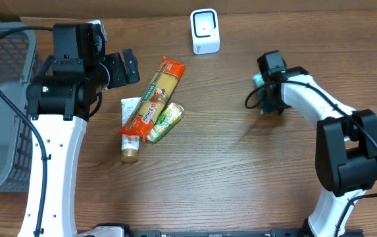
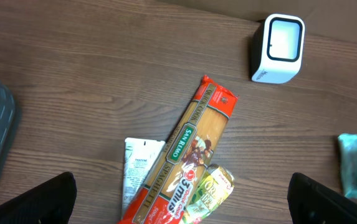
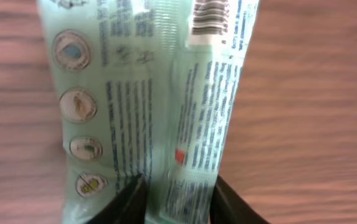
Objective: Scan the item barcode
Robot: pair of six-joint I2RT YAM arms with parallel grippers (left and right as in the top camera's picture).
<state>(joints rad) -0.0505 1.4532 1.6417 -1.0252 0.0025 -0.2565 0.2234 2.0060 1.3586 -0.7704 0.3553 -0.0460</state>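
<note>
The right end effector [image 3: 179, 185] pinches the pale green plastic packet [image 3: 134, 93], its barcode [image 3: 218, 15] exposed, presumably for the white boxy scanner [image 1: 205, 31]; the left end effector [image 1: 124, 68] hangs spread.

The packet [image 3: 147, 99] was pale green, soft and glossy, printed with dark blue lines of small text and a column of round icons down one side. A lengthwise seam ran along the face turned up. Its black barcode [image 3: 218, 15] sat at the far end, also facing up and partly cut off in my right wrist view. It lay on the table [image 1: 208, 171], its near end between the fingers of my right gripper [image 3: 179, 199]. The scanner [image 1: 205, 31], a white rounded box with a pale window, stood at the table's far edge, well apart from the packet.
</note>
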